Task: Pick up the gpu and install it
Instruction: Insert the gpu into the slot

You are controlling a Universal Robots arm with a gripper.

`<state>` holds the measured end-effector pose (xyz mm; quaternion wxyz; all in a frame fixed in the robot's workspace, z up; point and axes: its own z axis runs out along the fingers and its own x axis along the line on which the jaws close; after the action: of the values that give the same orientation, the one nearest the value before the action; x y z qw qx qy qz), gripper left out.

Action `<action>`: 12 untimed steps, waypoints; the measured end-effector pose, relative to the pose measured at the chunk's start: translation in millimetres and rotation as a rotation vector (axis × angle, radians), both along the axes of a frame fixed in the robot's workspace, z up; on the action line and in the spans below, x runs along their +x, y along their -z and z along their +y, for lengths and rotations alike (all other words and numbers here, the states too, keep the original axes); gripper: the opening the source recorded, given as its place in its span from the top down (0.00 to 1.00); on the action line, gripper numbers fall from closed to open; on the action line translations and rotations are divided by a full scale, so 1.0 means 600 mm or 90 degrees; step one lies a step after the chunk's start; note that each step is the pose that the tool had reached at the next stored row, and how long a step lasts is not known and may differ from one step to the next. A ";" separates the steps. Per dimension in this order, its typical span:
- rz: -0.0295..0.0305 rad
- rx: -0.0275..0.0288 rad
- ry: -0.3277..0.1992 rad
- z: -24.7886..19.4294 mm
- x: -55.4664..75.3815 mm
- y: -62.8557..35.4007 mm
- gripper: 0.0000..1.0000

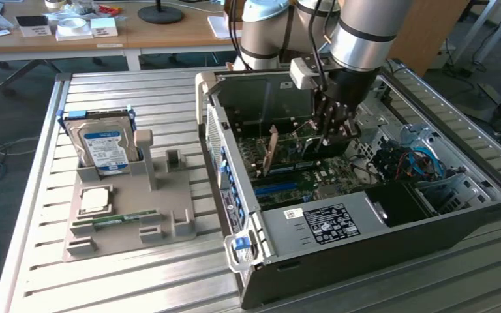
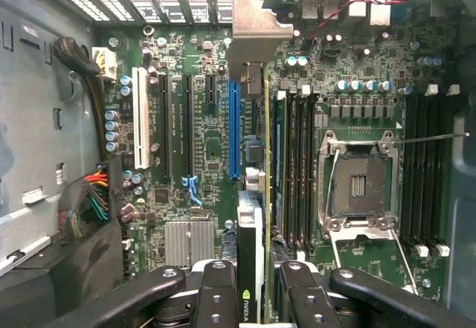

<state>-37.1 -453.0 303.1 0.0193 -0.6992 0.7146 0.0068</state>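
Now the gpu (image 2: 250,231) is held on its edge by the gripper (image 2: 256,287) inside the open computer case (image 1: 364,251). It is pinched from both sides by the black fingers (image 2: 216,294). The card is held upright over the green motherboard (image 2: 208,164), just beside the long blue slot (image 2: 234,127). Its silver bracket (image 2: 251,34) is at the case's back wall. Whether the card is pushed into a slot cannot be told. Outside the case, a hard drive (image 1: 104,147) and a memory stick (image 1: 124,218) are seen in a grey holder (image 1: 120,246).
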 end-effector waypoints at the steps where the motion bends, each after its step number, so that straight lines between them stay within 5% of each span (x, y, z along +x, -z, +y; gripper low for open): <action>1: 0.0000 0.0000 0.000 0.0000 0.000 0.001 0.73; 12: 0.0000 0.0001 -0.001 -0.0014 -0.005 0.003 0.73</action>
<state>-40.0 -453.8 301.6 0.0194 -0.6998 0.7141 0.0068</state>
